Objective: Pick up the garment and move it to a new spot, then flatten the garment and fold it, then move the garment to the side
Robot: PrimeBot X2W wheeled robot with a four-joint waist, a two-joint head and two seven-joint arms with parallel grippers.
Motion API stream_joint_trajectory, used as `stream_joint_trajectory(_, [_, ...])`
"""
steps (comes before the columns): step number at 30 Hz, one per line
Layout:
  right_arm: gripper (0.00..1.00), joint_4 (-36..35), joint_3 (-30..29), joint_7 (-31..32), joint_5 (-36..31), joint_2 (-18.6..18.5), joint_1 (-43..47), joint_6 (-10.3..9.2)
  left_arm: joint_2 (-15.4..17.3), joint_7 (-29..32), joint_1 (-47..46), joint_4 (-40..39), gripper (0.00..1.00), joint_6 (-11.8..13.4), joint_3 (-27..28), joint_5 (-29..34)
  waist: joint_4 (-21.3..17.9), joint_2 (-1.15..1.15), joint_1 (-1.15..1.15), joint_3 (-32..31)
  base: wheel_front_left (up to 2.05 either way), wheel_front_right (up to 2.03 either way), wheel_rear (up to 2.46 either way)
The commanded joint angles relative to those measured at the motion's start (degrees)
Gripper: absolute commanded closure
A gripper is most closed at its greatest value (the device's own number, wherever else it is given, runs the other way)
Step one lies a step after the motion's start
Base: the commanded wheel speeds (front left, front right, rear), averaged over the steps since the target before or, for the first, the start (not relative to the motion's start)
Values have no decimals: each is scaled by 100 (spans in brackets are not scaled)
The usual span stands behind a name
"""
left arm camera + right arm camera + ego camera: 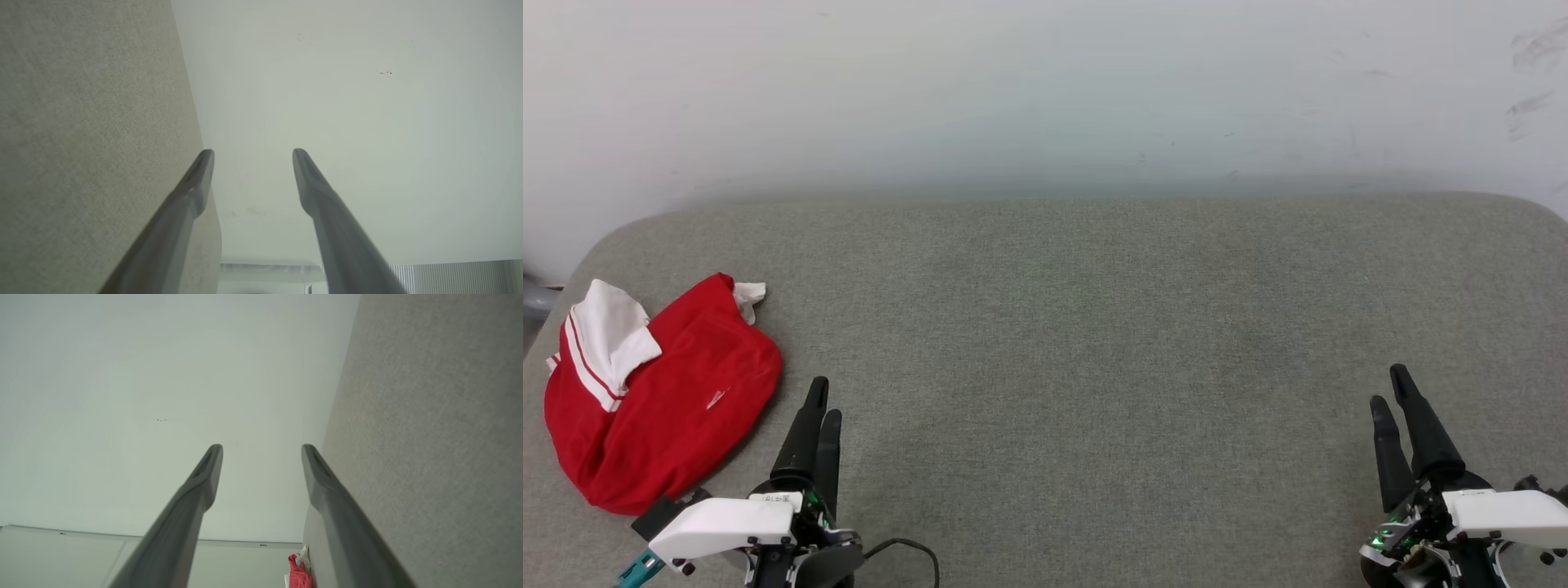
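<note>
garment (662, 400) is lying bunched at 9 o'clock, nothing looking started; left pincer (826, 398) and right pincer (1387, 385) are hanging parted, empty.

I count one crumpled red-and-white jersey garment (678, 400), one grey fabric-covered surface (1094, 327) beneath it, and two black-fingered grippers: left gripper (825, 398), right gripper (1387, 385).

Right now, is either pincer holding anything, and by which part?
Nothing is held. The left pincer and the right pincer are open and empty; the garment lies free beside the left one.
</note>
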Motion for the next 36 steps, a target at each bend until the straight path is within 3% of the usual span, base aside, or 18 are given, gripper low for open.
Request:
stream_joint_trajectory(1, [0, -179, 28, -53, -44, -9, -34, 1, 12, -55, -72, -172, 0, -5, -47, 28, 1, 0, 0, -1, 0, 0, 0])
stream_joint_trajectory(11, [0, -544, 154, -302, -247, -8, 79, 1, 19, -312, -29, -530, 0, -8, -318, 116, 9, 0, 0, -10, 0, 0, 0])
stream_joint_trajectory(16, [0, -622, 194, -416, -705, -18, 122, 1, 76, -430, -22, -662, 0, -9, -442, 369, 9, 0, 0, -12, 0, 0, 0])
stream_joint_trajectory(27, [0, -894, 153, -648, -3252, -19, 134, 1, 147, -661, -55, -871, 0, -11, -728, 1931, 18, 0, 0, -8, 0, 0, 0])
stream_joint_trajectory(36, [0, -1058, 233, -819, -4827, -9, 217, 1, 179, -833, -56, -922, 0, -13, -858, 3212, 25, 0, 0, -9, 0, 0, 0])
